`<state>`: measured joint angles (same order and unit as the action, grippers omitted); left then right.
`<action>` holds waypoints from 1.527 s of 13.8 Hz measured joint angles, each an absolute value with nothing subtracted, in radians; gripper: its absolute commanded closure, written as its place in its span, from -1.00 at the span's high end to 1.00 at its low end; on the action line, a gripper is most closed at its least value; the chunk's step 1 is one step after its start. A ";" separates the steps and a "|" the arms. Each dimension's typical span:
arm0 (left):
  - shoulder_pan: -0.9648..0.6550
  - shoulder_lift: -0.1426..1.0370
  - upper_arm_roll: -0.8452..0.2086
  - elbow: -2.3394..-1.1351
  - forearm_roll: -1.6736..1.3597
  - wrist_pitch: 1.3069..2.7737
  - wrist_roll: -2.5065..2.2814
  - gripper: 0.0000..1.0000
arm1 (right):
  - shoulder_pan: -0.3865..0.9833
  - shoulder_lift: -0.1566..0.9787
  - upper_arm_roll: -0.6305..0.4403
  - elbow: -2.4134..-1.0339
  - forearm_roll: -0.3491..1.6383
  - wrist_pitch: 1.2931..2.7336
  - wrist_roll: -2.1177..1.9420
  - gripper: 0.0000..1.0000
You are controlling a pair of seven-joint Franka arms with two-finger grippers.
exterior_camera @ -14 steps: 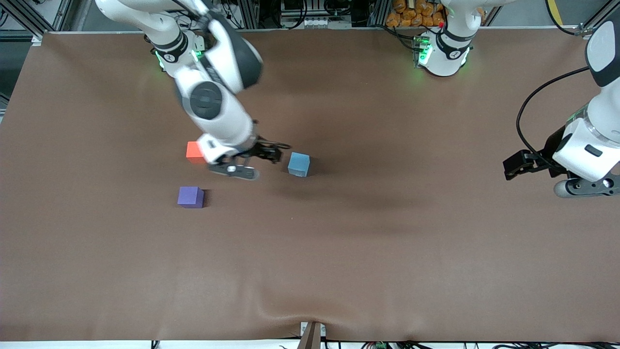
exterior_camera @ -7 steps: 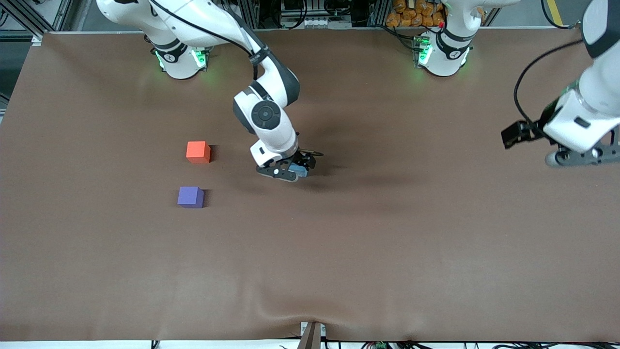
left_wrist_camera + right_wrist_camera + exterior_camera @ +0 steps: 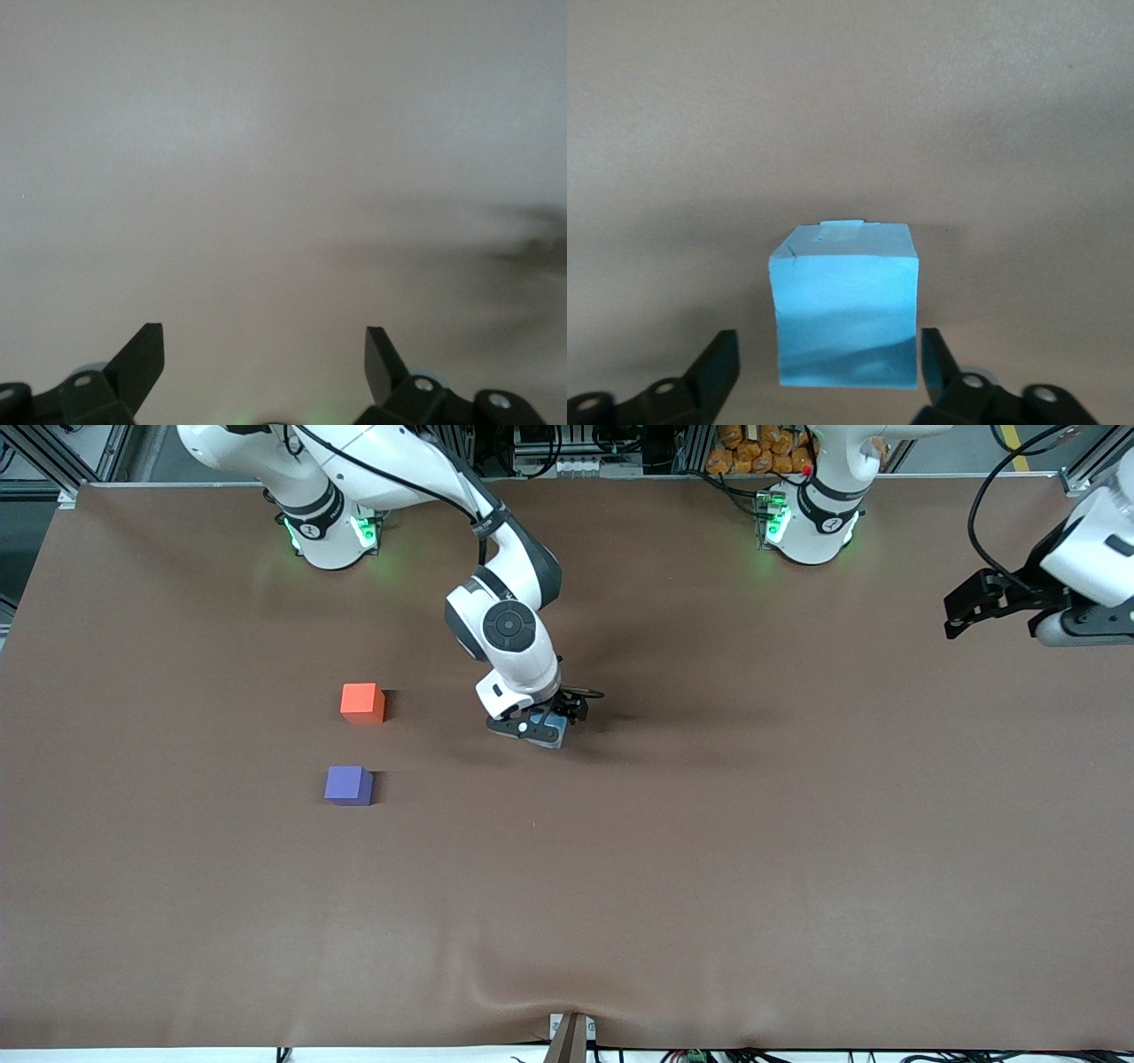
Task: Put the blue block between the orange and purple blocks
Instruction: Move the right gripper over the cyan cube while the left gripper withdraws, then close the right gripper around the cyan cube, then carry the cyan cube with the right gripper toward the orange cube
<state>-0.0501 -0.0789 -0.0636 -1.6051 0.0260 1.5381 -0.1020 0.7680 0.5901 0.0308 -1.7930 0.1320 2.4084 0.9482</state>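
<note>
No readable text, labels or numbers show anywhere, as far as these views allow.

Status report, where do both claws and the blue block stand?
Right claw open, straddling blue block on the table. Left claw open, waiting aloft. Nothing in the way.

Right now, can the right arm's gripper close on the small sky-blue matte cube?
Probably yes: the right gripper is down at the sky-blue cube, one finger on each side with small gaps, and nothing lies between.

Brown table cover [image 3: 620, 886], wrinkled near front edge.
</note>
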 measured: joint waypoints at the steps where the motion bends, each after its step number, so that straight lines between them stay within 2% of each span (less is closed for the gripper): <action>1: -0.041 -0.072 -0.081 -1.585 0.024 1.538 -0.102 1.00 | 0.768 0.596 0.028 -1.794 0.123 2.408 0.948 -0.17; 2: -0.036 -0.064 -0.097 -1.569 0.024 1.538 -0.102 1.00 | 0.768 0.601 0.026 -1.793 0.109 2.410 0.949 -0.77; 3: -0.035 -0.057 -0.108 -1.560 0.024 1.537 -0.102 1.00 | 0.768 0.599 0.026 -1.791 0.099 2.407 0.949 -1.00; 7: -0.027 -0.046 -0.115 -1.551 0.024 1.505 -0.047 1.00 | 0.750 0.594 0.013 -1.775 0.088 2.374 0.950 -1.00; 10: -0.023 -0.044 -0.115 -1.551 0.024 1.492 -0.035 1.00 | 0.669 0.514 0.005 -1.715 0.078 2.132 0.840 -1.00; 14: -0.023 -0.044 -0.116 -1.546 0.023 1.492 -0.044 1.00 | 0.460 0.330 0.000 -1.721 0.078 1.882 0.451 -1.00; 16: -0.022 -0.045 -0.115 -1.537 0.022 1.485 -0.045 1.00 | 0.356 0.274 -0.001 -1.806 0.079 1.879 0.257 -1.00; 19: -0.002 -0.044 -0.112 -1.536 0.021 1.458 -0.045 1.00 | 0.267 0.237 -0.001 -1.993 0.079 2.027 0.082 -1.00; 21: 0.020 -0.043 -0.110 -1.536 0.020 1.454 -0.043 1.00 | 0.221 0.224 -0.001 -2.068 0.085 2.073 0.013 -1.00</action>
<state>0.0196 -0.0429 -0.1104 -1.5359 0.0203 1.4543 -0.0426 0.2213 0.2240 -0.0013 -2.0677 0.0851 2.0732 0.0130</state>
